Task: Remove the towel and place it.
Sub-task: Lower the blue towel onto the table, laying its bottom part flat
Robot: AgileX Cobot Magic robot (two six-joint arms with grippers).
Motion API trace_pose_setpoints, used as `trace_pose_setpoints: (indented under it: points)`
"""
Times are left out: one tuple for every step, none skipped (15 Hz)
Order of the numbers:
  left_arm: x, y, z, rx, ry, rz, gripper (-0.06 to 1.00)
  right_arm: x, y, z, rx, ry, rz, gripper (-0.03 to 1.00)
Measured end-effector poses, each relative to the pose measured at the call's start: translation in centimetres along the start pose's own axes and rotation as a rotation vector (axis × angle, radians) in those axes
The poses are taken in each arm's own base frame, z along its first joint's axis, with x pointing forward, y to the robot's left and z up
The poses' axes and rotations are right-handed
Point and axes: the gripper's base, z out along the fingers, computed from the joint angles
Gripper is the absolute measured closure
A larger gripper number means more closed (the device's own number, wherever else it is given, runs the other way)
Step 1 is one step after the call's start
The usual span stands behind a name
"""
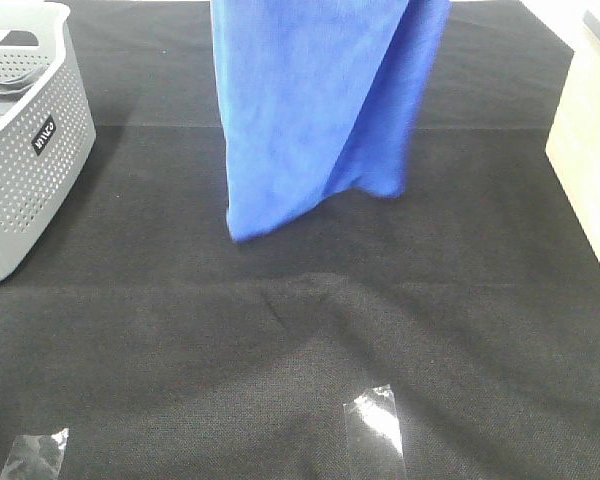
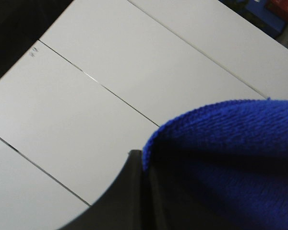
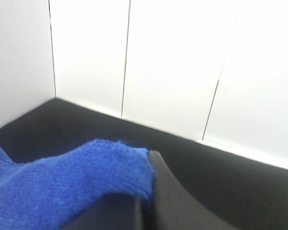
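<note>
1. Overhead cam: a royal-blue towel [image 1: 310, 110] hangs in long vertical folds over the middle of the black-clothed table [image 1: 280, 350]. Its upper part runs out of the top of the pic.
2. The bottom hem is uneven. The corner toward the view's left drops lowest and the other side is hitched higher. The hem looks just clear of the cloth, tho motion blur there means contact can't be ruled out.
3. Left gripper [image 2: 146, 182], wrist cam: dark fingers are pressed together w/ a thick fold of blue pile bunched over and beside them. The claw is closed on the towel.
4. Right gripper [image 3: 145, 201], wrist cam: same story, fingers clamped tight w/ a strip of blue fabric draped across the tip.
5. A white panelled wall [image 2: 110, 62] w/ thin dark seams fills the background of both wrist pics. A black ledge runs below it in the right-hand one.
6. A grey perforated basket [image 1: 30, 150] w/ a small black label stands at the table's left edge, well apart from the towel.
7. A pale cream box [image 1: 590, 150] sits at the right edge, also well clear.
8. Two strips of clear tape [image 1: 375, 420] are stuck to the cloth near the front, one below the towel and one toward the left corner.
</note>
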Motion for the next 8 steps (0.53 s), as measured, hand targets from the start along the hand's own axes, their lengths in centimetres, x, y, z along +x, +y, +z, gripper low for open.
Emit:
trace_pose_setpoints:
  points:
    - [0.2,0.2,0.1,-0.028,-0.026,-0.01,0.94,-0.1,0.0,0.3,0.0,-0.028,0.007,0.97]
    - [0.5,0.3,0.3,-0.046,-0.039,-0.012,0.94,-0.1,0.0,0.8,-0.003,-0.044,0.011,0.97]
    - [0.8,0.3,0.5,-0.054,-0.043,-0.011,0.94,-0.2,0.0,1.3,-0.004,-0.056,0.015,0.97]
    - [1.6,0.1,0.7,-0.056,-0.032,-0.007,0.94,0.0,0.0,2.1,-0.006,-0.053,0.014,0.97]
    - [2.3,-0.1,1.0,-0.062,-0.032,-0.003,0.94,0.2,0.0,2.9,-0.006,-0.053,0.015,0.97]
    - [4.5,-0.5,1.8,-0.094,-0.037,0.003,0.94,0.9,0.0,4.9,-0.008,-0.042,0.011,0.97]
    - [4.5,-0.5,1.8,-0.094,-0.037,0.003,0.94,0.9,0.0,4.9,-0.008,-0.042,0.011,0.97]
    - [7.2,-0.8,2.6,-0.15,-0.053,-0.027,0.94,1.2,-0.2,7.1,0.002,-0.071,0.008,0.97]
